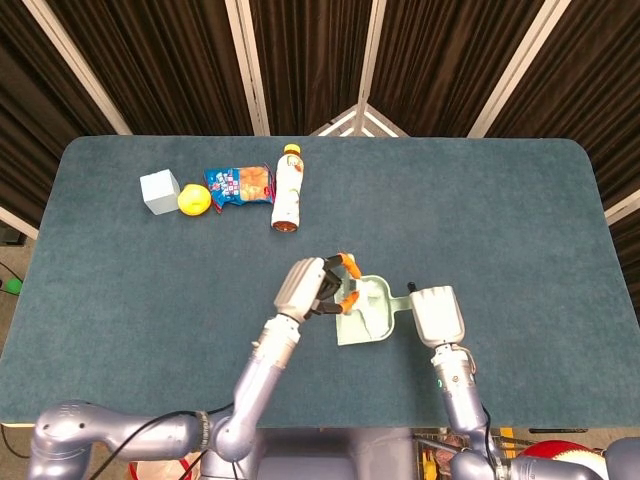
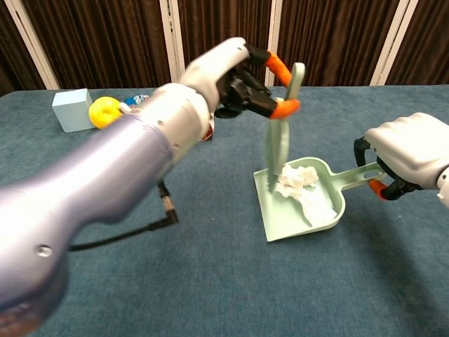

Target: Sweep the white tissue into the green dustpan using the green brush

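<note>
Both hands engaged. Left hand (image 2: 235, 77) fingers clenched round green brush (image 2: 280, 133) handle, brush near upright, bristles raised above green dustpan (image 2: 330, 214). Right hand (image 2: 410, 154) fingers closed on dustpan handle. White tissue (image 2: 298, 184) lies inside dustpan, clear of bristles. Judgement: sweep essentially complete. Advise keeping brush raised, so bristles do not drag tissue out over dustpan lip; keep dustpan flat on table (image 1: 520, 200).

We note smooth matt plastic on the green dustpan (image 2: 330, 210), crumpled paper for the white tissue (image 2: 298, 184), and napped cloth covering the table (image 2: 210, 281).
</note>
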